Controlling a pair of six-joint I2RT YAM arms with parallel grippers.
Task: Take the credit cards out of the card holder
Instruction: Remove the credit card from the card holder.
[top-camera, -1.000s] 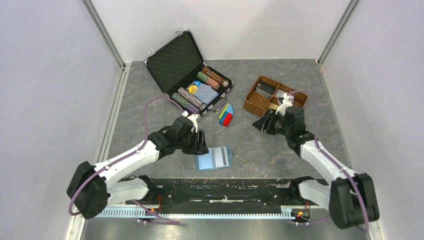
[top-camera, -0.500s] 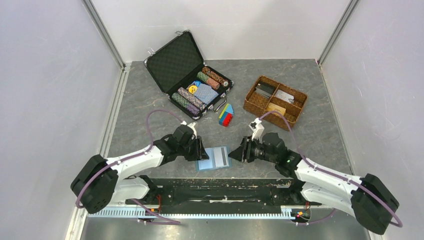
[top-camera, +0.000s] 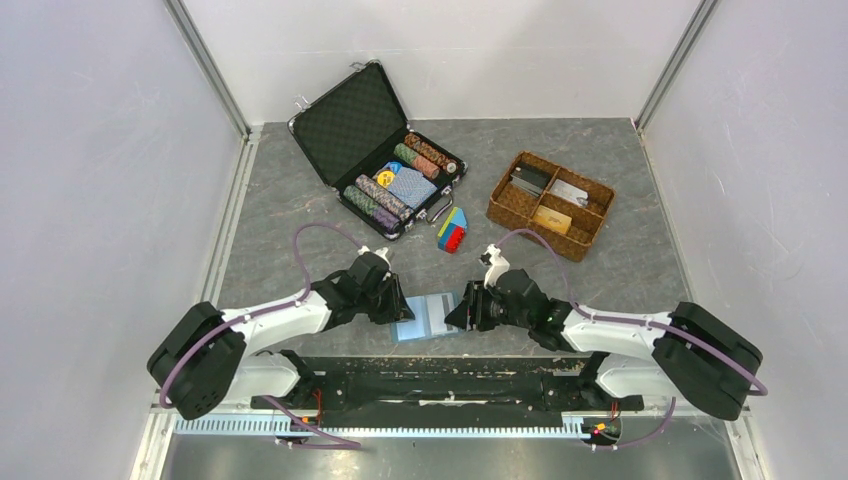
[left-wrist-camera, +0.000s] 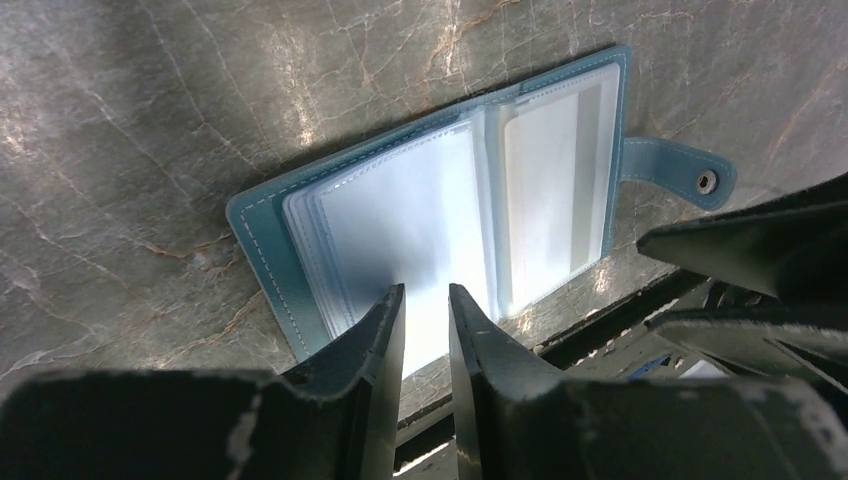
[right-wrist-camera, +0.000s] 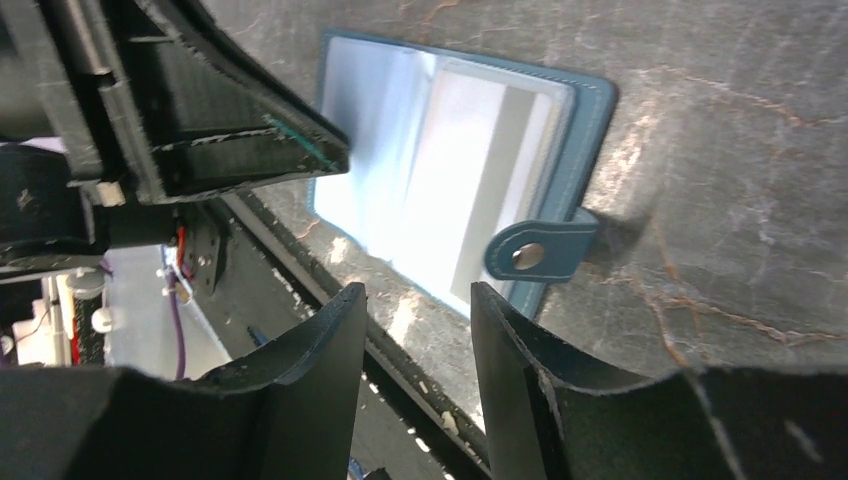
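Left pincer (left-wrist-camera: 427, 295) hangs over the near edge of the card holder (left-wrist-camera: 420, 200), its two fingers only a thin slit apart above the left-hand clear sleeves; whether a sleeve edge is caught between them cannot be told. Right pincer (right-wrist-camera: 415, 300) faces the card holder from its right side, fingers plainly apart with nothing between them, the tips just short of the snap strap (right-wrist-camera: 535, 252) that sticks out from the card holder's right edge. The card holder lies open and flat, pages up, on the grey marbled counter (top-camera: 620, 280), between the two pincers. A grey band shows through its right-hand sleeve; whether that is a card is unclear. Just beyond the card holder stands a small block of coloured bricks (top-camera: 452, 230). Farther beyond it and to the left sits an open black case (top-camera: 350, 125) holding rows of chips and a blue deck. Beyond the card holder to the right is a wicker basket (top-camera: 500, 210), with an orange-yellow card (top-camera: 552, 220) in its nearest compartment and a pale card (top-camera: 568, 192) in the one behind.
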